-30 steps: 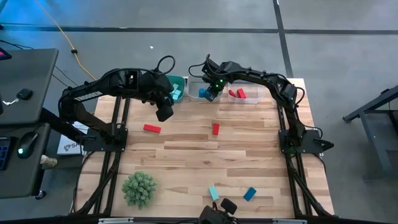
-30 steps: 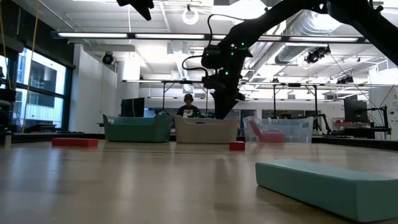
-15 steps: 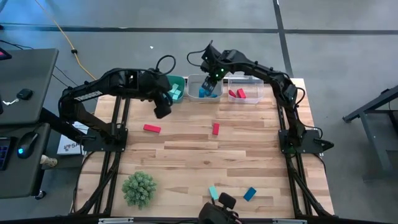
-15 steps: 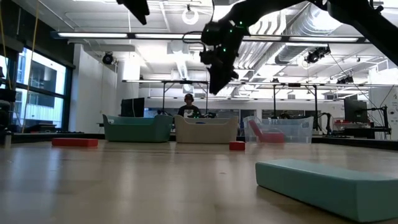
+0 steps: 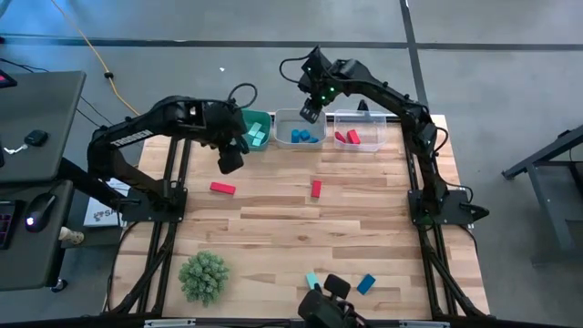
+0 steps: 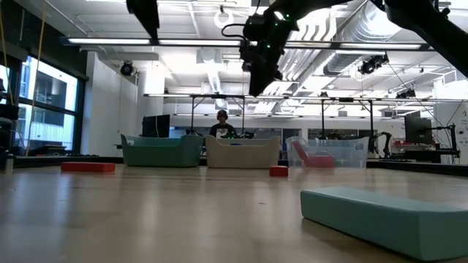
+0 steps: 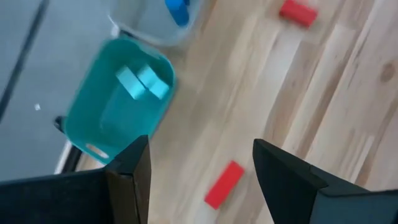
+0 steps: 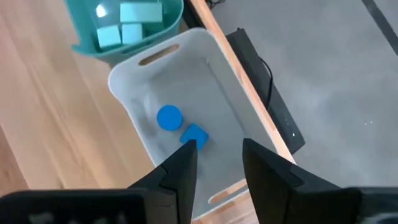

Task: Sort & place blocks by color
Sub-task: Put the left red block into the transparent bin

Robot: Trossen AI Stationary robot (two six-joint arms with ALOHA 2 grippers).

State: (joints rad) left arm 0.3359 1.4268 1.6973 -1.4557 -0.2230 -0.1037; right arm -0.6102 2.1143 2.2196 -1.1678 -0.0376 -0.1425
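Observation:
My left gripper (image 5: pixel 229 160) hangs open and empty above the table, near the teal bin (image 5: pixel 256 129); a red bar (image 7: pixel 224 185) lies on the wood below its fingers. My right gripper (image 5: pixel 310 110) is open and empty, high over the white bin (image 8: pixel 186 81), where three blue blocks (image 8: pixel 181 126) rest on the floor. Teal blocks (image 7: pixel 143 81) lie in the teal bin and red ones (image 5: pixel 346 138) in the clear bin. A second red block (image 5: pixel 316 189) lies mid-table. A teal bar (image 5: pixel 312 281) and a blue block (image 5: pixel 365 284) lie by the near edge.
The three bins stand in a row along the far edge. A green spiky ball (image 5: pixel 203 276) sits at the near left. Bare wood lies between the red blocks and the near-edge blocks. A person (image 6: pixel 221 128) shows far behind the table.
My right gripper has risen out of the white bin and drifted slightly toward the far edge; the blue blocks stay in the bin. My left gripper has moved a little toward the table's left.

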